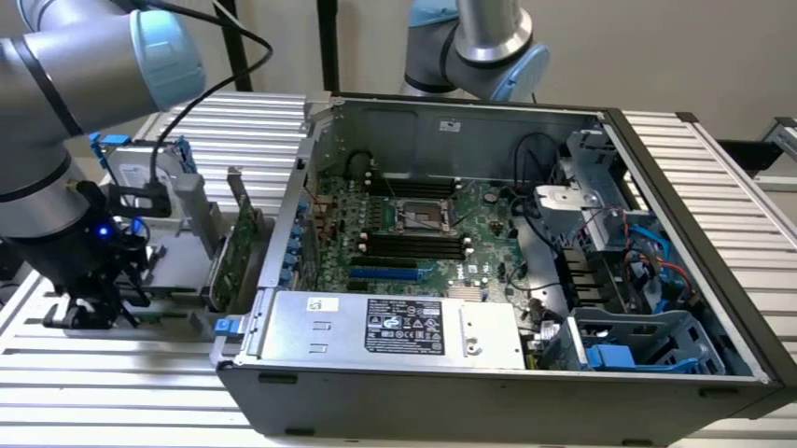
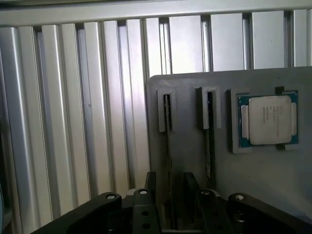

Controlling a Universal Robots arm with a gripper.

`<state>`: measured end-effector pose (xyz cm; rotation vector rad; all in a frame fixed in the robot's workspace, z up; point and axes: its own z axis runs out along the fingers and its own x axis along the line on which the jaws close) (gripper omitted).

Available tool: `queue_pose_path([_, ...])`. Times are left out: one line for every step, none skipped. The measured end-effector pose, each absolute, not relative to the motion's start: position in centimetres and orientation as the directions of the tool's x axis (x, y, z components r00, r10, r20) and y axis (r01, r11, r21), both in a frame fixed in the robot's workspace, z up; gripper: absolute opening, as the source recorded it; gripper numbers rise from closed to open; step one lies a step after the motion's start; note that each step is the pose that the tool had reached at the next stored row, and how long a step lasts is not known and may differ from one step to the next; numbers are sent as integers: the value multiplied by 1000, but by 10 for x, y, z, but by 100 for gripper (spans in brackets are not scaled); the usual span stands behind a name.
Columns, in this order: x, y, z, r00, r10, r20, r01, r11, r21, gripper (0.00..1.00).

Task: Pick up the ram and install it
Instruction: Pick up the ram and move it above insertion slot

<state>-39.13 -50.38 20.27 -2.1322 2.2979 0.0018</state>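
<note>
A grey holder plate has two narrow slots, and a thin board stands on edge in each. The ram in one slot runs between my two dark fingers, which stand apart on either side of it without touching it. A second edge-on stick sits in the neighbouring slot. My gripper is open. In the exterior view my gripper hangs low over the holder, at the exterior view's left of the open computer case. The motherboard's black memory slots lie inside the case.
A square silver processor chip rests in a pocket of the holder. A tall green expansion card stands between my gripper and the case wall. The power supply fills the case's near side. Ribbed aluminium table surrounds the holder.
</note>
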Motion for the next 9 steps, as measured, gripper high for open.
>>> queue_pose_path([-391,-504,202,-74,-997,-6,-997,74,-3,100])
queue_pose_path([-390,-504,202,-73,-997,-6,-997,73,-3,100])
queue_pose_path([-390,-504,201,-71,-997,-6,-997,71,-2,100])
queue_pose_path([-389,-504,201,-69,-998,-6,-998,69,-1,100])
queue_pose_path([-388,-504,201,-66,-998,-6,-998,66,0,100])
queue_pose_path([-388,-504,201,-63,-998,-6,-998,63,0,100])
queue_pose_path([-387,-504,201,-60,-998,-6,-998,60,1,100])
queue_pose_path([-387,-503,200,-56,-998,-6,-998,56,1,100])
queue_pose_path([-387,-503,200,-52,-999,-6,-999,52,1,100])
